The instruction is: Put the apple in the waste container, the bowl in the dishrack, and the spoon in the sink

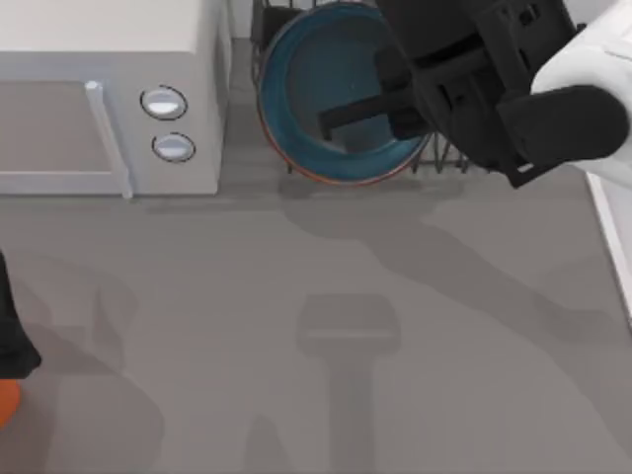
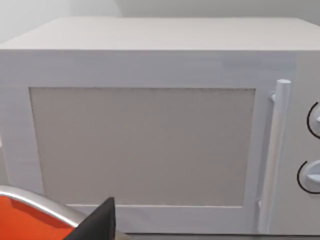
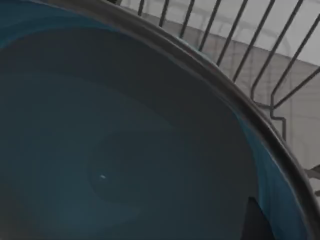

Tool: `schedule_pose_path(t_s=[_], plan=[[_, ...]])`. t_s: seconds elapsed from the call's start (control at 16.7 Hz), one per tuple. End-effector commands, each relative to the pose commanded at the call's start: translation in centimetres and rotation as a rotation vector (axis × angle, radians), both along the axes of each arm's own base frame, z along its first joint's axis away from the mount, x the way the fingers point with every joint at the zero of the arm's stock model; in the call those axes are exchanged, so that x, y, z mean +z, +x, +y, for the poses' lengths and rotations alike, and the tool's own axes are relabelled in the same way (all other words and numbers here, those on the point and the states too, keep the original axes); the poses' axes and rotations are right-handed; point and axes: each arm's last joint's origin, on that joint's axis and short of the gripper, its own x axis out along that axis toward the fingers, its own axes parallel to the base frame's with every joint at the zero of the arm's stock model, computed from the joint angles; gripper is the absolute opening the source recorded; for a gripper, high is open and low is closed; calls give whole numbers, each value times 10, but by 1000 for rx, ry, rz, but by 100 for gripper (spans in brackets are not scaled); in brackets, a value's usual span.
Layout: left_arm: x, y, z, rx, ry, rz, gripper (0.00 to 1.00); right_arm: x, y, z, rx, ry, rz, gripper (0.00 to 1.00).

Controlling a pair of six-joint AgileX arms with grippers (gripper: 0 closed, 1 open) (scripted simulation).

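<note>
The blue bowl [image 1: 308, 79] with its reddish-brown rim stands tilted at the left end of the dark wire dishrack [image 1: 452, 160], at the table's back. My right gripper [image 1: 351, 89] has a finger down inside the bowl, at its rim. In the right wrist view the bowl's inside [image 3: 125, 150] is very close, and the rack's tines [image 3: 235, 30] rise behind its rim. A pale raised rim at the right edge looks like the sink [image 1: 614, 237]. The apple, the spoon and the waste container are out of view.
A white microwave [image 1: 109, 59] with two round knobs fills the back left and faces the left wrist camera [image 2: 150, 140]. My left arm [image 1: 10, 341] is parked at the left edge beside an orange object [image 1: 5, 403] with a silver rim [image 2: 40, 202].
</note>
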Motion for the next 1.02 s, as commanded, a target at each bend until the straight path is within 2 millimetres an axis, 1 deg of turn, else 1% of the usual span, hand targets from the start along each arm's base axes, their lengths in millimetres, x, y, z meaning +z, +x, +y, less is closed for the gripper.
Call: schedule_pose_path(t_s=[0.12, 0.24, 0.36, 0.48, 0.6, 0.78, 0.9, 1.02], plan=[[0, 0, 0, 0, 0, 0, 100, 28, -16, 14, -15, 47, -205, 0], [0, 0, 0, 0, 0, 0, 100, 57, -35, 20, -53, 111, -368, 0], [0, 0, 0, 0, 0, 0, 100, 81, -53, 21, -100, 174, -480, 0], [0, 0, 0, 0, 0, 0, 100, 97, -67, 19, -135, 222, -541, 0], [0, 0, 0, 0, 0, 0, 100, 104, -72, 17, -148, 242, -562, 0], [0, 0, 0, 0, 0, 0, 100, 104, -72, 17, -148, 242, -562, 0], [0, 0, 0, 0, 0, 0, 100, 102, -70, 18, -151, 238, -559, 0], [0, 0, 0, 0, 0, 0, 100, 94, -59, 24, -151, 237, -559, 0]])
